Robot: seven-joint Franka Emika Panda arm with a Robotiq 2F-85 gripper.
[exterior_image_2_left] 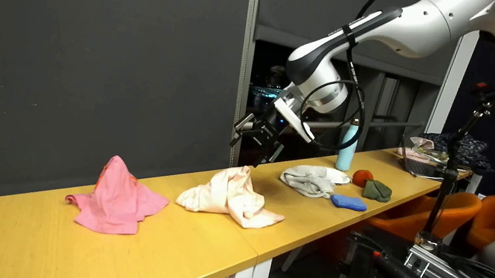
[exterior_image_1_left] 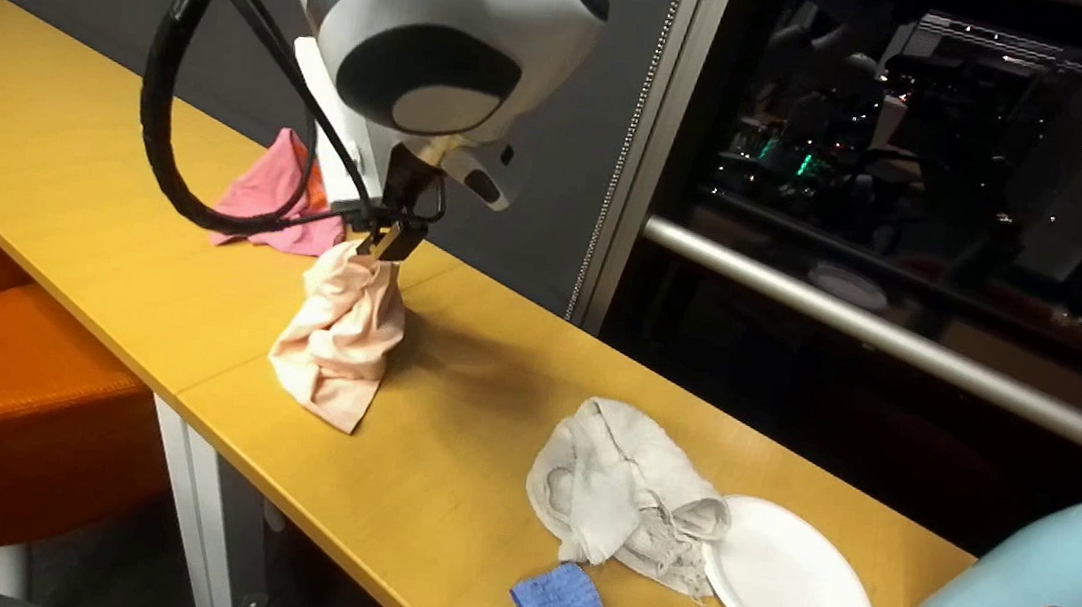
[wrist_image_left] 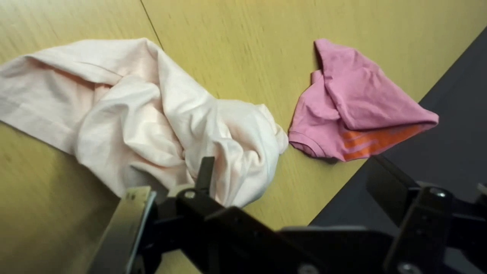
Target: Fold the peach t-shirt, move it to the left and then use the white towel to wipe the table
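One bunched peach t-shirt lies just below the end effector.

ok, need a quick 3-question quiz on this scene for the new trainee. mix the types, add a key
1. True or false: the peach t-shirt lies folded into a neat flat square.
2. Fill in: in both exterior views, the white towel lies between the peach t-shirt and the white ____.
3. Multiple choice: the tool is: A) shut, holding nothing; B) open; C) shut on the white towel.

Key:
1. False; it is bunched and rumpled.
2. plate
3. B; its fingers stand well apart.
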